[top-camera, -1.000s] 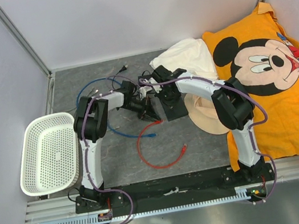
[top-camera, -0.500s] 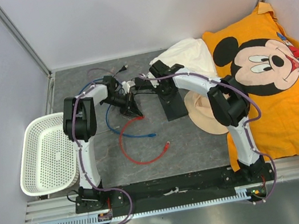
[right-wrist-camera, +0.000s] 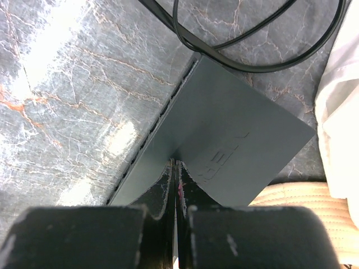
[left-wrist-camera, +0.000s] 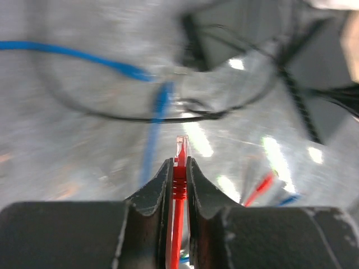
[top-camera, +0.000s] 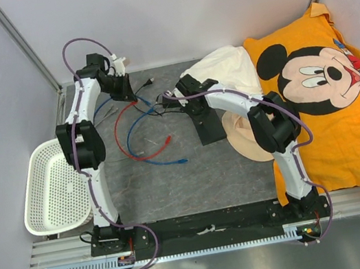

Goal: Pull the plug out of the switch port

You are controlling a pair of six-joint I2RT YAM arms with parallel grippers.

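Note:
The plug [left-wrist-camera: 180, 150] is the clear tip of a red cable [top-camera: 119, 128], free in the air and clamped between the fingers of my left gripper [left-wrist-camera: 179, 166]. In the top view my left gripper [top-camera: 129, 94] is up at the back left, well away from the flat black switch box [top-camera: 209, 128]. My right gripper [top-camera: 193, 108] is shut, its tips [right-wrist-camera: 175, 164] pressed down on the box's top [right-wrist-camera: 224, 129]. The switch port does not show; the box's vented side [right-wrist-camera: 150, 134] faces left.
A blue cable [top-camera: 152, 155] and thin black cords [right-wrist-camera: 252, 59] lie on the grey floor left of the box. A tan hat [top-camera: 248, 142], white cloth [top-camera: 224, 71] and orange Mickey shirt [top-camera: 327, 80] lie to the right. A white basket [top-camera: 32, 167] stands far left.
My left arm swung from beside the box to the back left, taking the red plug and dragging the red cable with it. The right gripper stayed on the box.

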